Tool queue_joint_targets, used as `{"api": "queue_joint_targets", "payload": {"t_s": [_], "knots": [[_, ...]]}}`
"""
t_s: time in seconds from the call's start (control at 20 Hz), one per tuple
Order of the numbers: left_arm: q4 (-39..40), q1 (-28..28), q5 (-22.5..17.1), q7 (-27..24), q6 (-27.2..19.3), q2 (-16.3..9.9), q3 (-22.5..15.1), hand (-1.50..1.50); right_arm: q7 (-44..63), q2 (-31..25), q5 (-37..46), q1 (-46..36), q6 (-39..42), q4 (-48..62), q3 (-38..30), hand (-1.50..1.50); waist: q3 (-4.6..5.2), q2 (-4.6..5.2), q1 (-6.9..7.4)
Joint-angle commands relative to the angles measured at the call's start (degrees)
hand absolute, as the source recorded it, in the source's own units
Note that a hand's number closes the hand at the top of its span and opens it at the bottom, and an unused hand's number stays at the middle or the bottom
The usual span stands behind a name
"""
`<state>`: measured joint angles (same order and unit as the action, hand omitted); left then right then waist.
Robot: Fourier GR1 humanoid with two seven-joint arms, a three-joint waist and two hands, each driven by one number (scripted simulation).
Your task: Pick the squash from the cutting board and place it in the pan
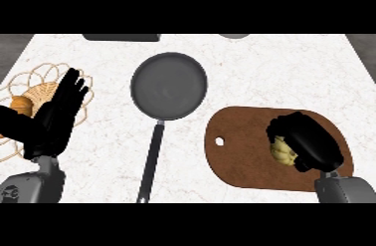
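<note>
A pale yellow squash [282, 150] lies on the brown cutting board [238, 158] at the right. My right hand [308, 138] covers it from above with fingers curled round it, so only its left side shows. A dark grey pan [169, 85] sits in the middle of the counter, its long black handle [150, 163] pointing toward me. My left hand [58, 110] rests open at the left, fingers straight and pointing away.
A wire basket [29, 78] with an orange fruit [21, 105] stands at the left edge, partly behind my left hand. Two grey objects [121, 37] peek in at the counter's far edge. Bare white counter lies between the pan and the board.
</note>
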<state>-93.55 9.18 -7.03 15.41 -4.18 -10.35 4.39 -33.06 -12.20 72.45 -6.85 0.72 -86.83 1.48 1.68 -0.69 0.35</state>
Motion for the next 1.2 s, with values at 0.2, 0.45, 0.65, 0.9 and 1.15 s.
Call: {"api": "queue_joint_targets", "payload": {"t_s": [0.2, 0.45, 0.65, 0.9, 1.15], "knots": [[0.0, 0.9, 0.2, -0.1, 0.8, 0.3, -1.3, 0.0, 23.4, 11.8, 5.8, 0.1, 10.3, 1.9, 4.2, 1.5, -0.9, 1.82, 3.22], [0.8, 1.2, 0.3, -0.2, 1.3, 0.5, -2.0, 0.0, 37.6, 12.0, 10.6, -6.3, 11.6, -4.1, 7.7, 1.5, -0.91, 0.68, 5.04], [1.2, 2.2, 0.4, 0.6, 1.9, 1.0, -3.5, 0.0, 49.9, 12.1, 13.9, -14.6, 10.4, -6.5, 11.6, 1.5, -1.06, 0.23, 6.64], [1.7, 4.4, 0.2, 0.7, 2.3, 1.2, -3.8, 0.0, 65.7, 12.2, 14.8, -23.6, 12.6, -5.6, 16.4, 1.5, -1.16, 0.76, 8.72], [2.7, 5.4, 1.0, 0.6, 2.8, 2.0, -5.8, 0.0, 81.5, 12.2, 12.9, -33.5, 14.6, -2.5, 18.8, 1.5, -1.27, 1.39, 10.4]]}}
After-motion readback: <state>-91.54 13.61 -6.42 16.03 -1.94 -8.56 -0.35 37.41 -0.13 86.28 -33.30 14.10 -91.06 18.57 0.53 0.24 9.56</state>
